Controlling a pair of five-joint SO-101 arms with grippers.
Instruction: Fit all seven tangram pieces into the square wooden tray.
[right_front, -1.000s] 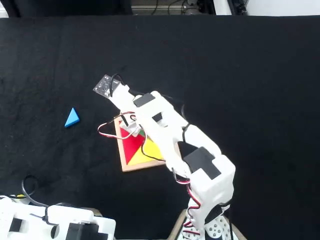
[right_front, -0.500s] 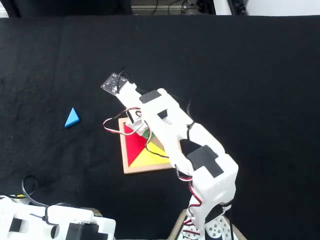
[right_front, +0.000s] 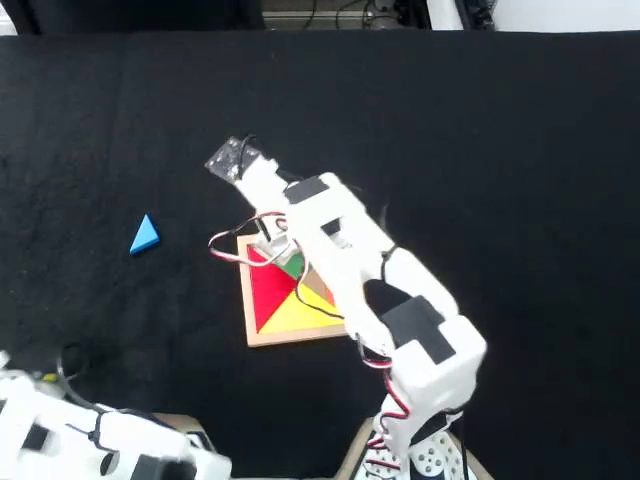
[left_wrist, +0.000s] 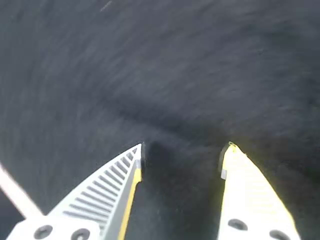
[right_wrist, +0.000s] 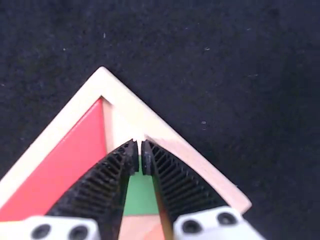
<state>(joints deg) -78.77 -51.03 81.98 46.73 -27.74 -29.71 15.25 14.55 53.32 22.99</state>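
Black cloth covers the bench (right_front: 500, 150). Right arm (right_front: 340, 250) stretches over the square wooden tray (right_front: 290, 338). Right jaws are together, with only a hairline slit between the ribbed tips and nothing seen clamped. The tips sit just inside one tray corner (right_wrist: 125, 100), close to the bare wood there.

Left arm (right_front: 100, 445) is at the near edge of the bench. Left jaws are spread apart above bare cloth, with nothing between them.

- Red piece (right_front: 265, 290) lies in the tray, just beside one right jaw (right_wrist: 65, 160).
- Yellow piece (right_front: 295, 312) lies in the tray, touching the red piece, back from the right jaws' tips toward the arm.
- Green piece (right_front: 292, 266) lies in the tray, directly under the right jaws (right_wrist: 140, 192).
- Blue triangle (right_front: 145, 236) lies outside the tray on the cloth, well apart from the right jaws.
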